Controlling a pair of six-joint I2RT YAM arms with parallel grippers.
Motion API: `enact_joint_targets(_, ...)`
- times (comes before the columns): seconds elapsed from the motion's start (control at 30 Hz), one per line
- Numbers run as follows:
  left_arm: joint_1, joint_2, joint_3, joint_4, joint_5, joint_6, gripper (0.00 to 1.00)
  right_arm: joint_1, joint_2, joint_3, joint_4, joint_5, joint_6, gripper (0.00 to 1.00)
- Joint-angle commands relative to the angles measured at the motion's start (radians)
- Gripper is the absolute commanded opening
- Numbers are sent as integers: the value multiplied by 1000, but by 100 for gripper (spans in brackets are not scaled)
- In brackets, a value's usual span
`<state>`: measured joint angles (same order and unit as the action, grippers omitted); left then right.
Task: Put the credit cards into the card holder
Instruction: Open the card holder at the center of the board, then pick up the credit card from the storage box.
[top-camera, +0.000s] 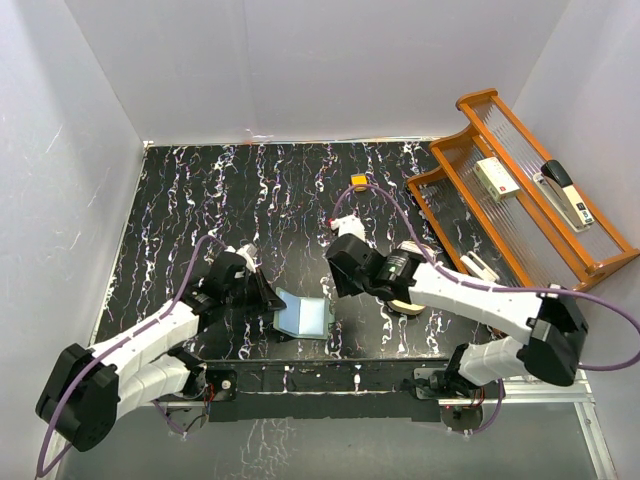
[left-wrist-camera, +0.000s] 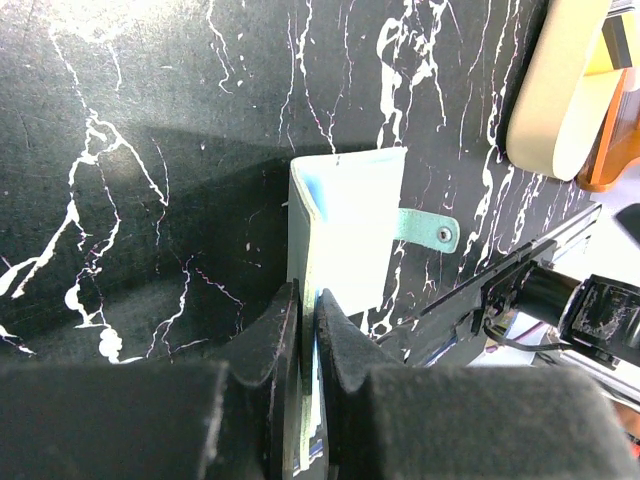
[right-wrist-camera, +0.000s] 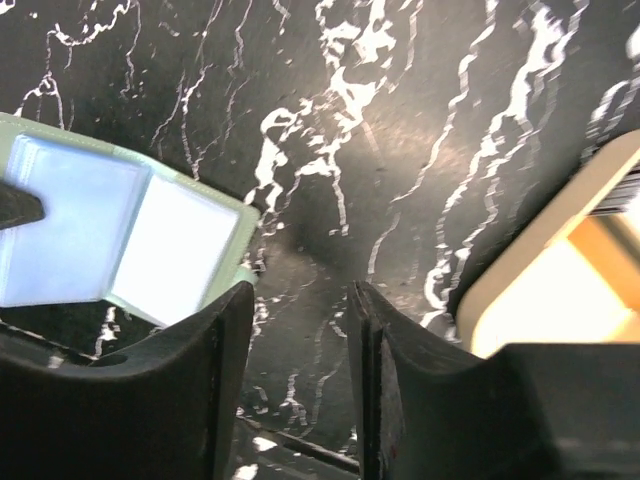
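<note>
The pale sage-green card holder (top-camera: 304, 315) stands open near the table's front edge. My left gripper (top-camera: 266, 298) is shut on one of its flaps. In the left wrist view the holder (left-wrist-camera: 350, 215) sticks up from between my jaws, its snap tab (left-wrist-camera: 432, 231) pointing right. My right gripper (top-camera: 335, 285) hovers just right of the holder, open and empty; its view shows the holder's inner pockets (right-wrist-camera: 110, 235) at left. A yellow-tan card (right-wrist-camera: 605, 255) lies in the tan oval dish (right-wrist-camera: 500, 290). The other cards are hidden under my right arm.
The tan oval dish (top-camera: 408, 303) sits under my right forearm. A small orange block (top-camera: 358, 181) lies farther back. A wooden rack (top-camera: 520, 195) with a stapler and a small box stands at the right. White walls enclose the table.
</note>
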<state>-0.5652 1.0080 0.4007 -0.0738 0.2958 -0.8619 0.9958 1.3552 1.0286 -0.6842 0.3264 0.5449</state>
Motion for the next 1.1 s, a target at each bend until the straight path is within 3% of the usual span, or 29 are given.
enact_joint_targets(0.0,1,-36,48,-52,7,36,0,-7,-78,40,-13,154,-215,43)
enact_joint_targets(0.2,1,-63,53,-74,24,57,0,-67,-134,9,-11,219,-488,47)
enact_joint_targets(0.43,-1,-69,59,-108,46,103,0,-282,-149,-33,-34,112,-690,57)
enact_joint_targets(0.9,-1,-90,39,-124,70,138,0,-420,-22,-132,19,78,-932,64)
enact_joint_targets(1.07,-1,-88,36,-121,66,136,0,-432,8,-176,100,139,-980,62)
